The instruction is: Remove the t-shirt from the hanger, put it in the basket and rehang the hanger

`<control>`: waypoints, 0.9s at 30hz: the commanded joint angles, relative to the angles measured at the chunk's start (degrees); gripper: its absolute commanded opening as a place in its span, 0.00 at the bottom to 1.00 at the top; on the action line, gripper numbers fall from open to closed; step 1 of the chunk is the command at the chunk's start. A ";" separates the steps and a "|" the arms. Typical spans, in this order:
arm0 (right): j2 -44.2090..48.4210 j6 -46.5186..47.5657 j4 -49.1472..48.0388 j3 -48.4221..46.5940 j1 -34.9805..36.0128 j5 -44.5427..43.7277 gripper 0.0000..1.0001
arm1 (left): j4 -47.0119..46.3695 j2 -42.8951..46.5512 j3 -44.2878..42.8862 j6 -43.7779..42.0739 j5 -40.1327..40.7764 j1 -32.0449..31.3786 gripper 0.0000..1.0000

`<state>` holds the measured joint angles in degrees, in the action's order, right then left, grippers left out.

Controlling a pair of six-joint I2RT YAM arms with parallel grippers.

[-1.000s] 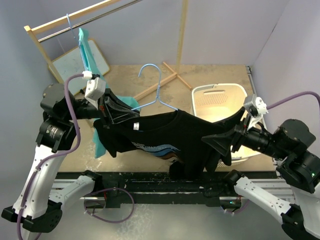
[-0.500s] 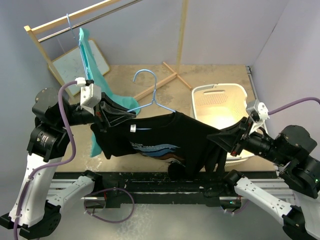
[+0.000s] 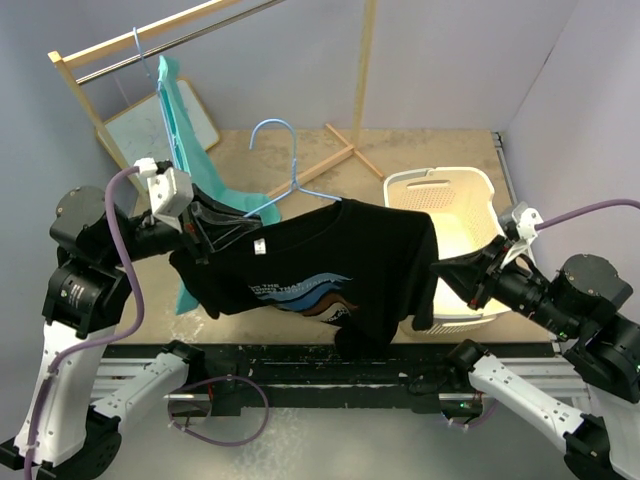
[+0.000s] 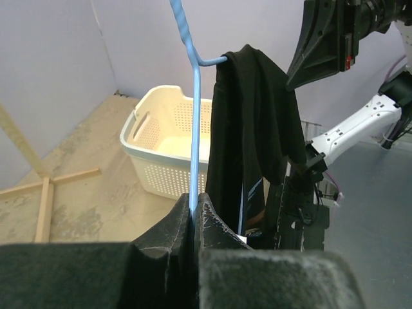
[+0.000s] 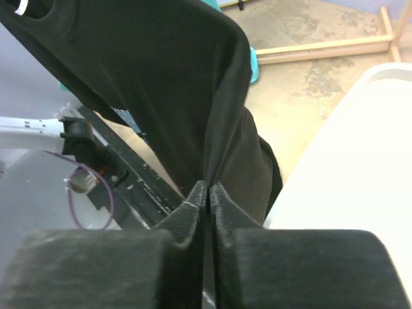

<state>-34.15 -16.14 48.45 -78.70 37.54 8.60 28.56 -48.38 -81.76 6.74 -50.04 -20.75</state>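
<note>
A black t-shirt (image 3: 330, 260) with a blue wave print hangs in the air on a light blue wire hanger (image 3: 296, 160). My left gripper (image 3: 245, 222) is shut on the hanger's wire by the shirt's left shoulder; in the left wrist view the wire (image 4: 195, 129) rises straight out of the closed jaws (image 4: 195, 196), with the shirt (image 4: 251, 129) draped beside it. My right gripper (image 3: 443, 268) is shut at the shirt's right edge. In the right wrist view the fabric (image 5: 161, 84) creases down into the closed tips (image 5: 209, 185).
A cream laundry basket (image 3: 440, 185) stands on the floor just behind my right gripper, its rim (image 5: 360, 167) close to the right wrist. A teal garment (image 3: 175, 110) hangs from a wooden rack (image 3: 150, 35) at the back left, over a wooden cross base (image 3: 330, 160).
My right gripper has shut and drawn back to the right, to the shirt's edge. My left gripper has carried the hanger left and back, and the shirt hangs further left.
</note>
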 commanded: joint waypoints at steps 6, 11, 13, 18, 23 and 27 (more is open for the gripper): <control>1.27 -0.80 2.19 -1.29 -0.15 -14.62 0.00 | -2.20 2.83 -2.87 -0.13 3.33 0.32 0.00; -0.16 -2.62 3.85 -1.29 -0.14 -24.27 0.00 | -0.40 3.90 -4.55 0.11 2.34 0.32 0.00; -1.65 -5.59 7.31 -1.04 -0.08 -32.72 0.00 | -0.13 4.87 -5.65 0.55 2.48 0.34 0.00; -3.03 -8.27 9.49 0.82 0.21 -39.06 0.00 | 3.60 5.86 -10.43 0.28 2.96 0.34 0.00; -1.71 -2.23 -0.87 4.14 0.18 -12.25 0.20 | 4.80 5.86 -11.10 0.02 2.89 0.36 0.00; 0.21 -0.20 -6.49 2.95 0.22 -1.49 0.60 | 5.19 6.12 -9.88 0.77 1.37 0.31 0.00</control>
<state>-35.77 -19.64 50.37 -74.39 37.67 -7.35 36.88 -42.44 -90.87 6.76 -48.80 -20.69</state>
